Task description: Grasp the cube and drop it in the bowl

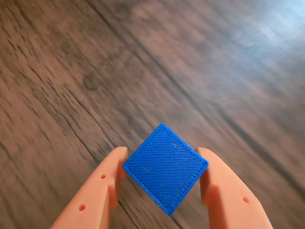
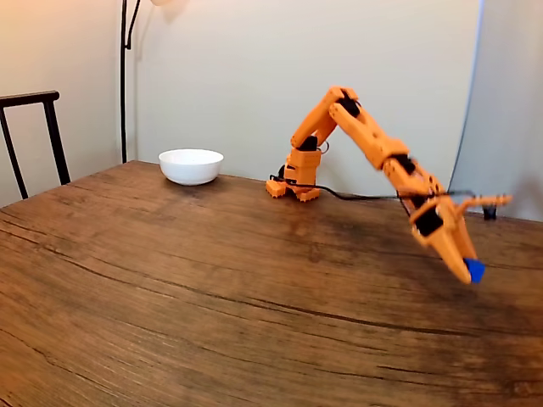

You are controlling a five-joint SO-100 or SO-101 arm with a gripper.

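Wrist view
Cube: the bright-blue cube [image 1: 165, 168] sits corner-up like a diamond, ridged face toward the camera.
Claw: the orange claw [image 1: 162, 167] is closed on the cube, one fingertip [image 1: 116, 164] pressing each side corner.
Table: brown wood grain [image 1: 95, 71], blurred, lies behind the cube.

Fixed view
Arm: the orange arm [image 2: 365, 140] rises from its base near the wall, then slopes down to the right.
Claw: its tip [image 2: 469, 270] holds the cube [image 2: 475, 270], lifted clear above the table [image 2: 212, 288].
Bowl: the white bowl [image 2: 191, 166] stands at the far edge, left of the arm base, well apart from the cube.
Chair: a dark chair back [image 2: 30, 136] stands at the left edge.
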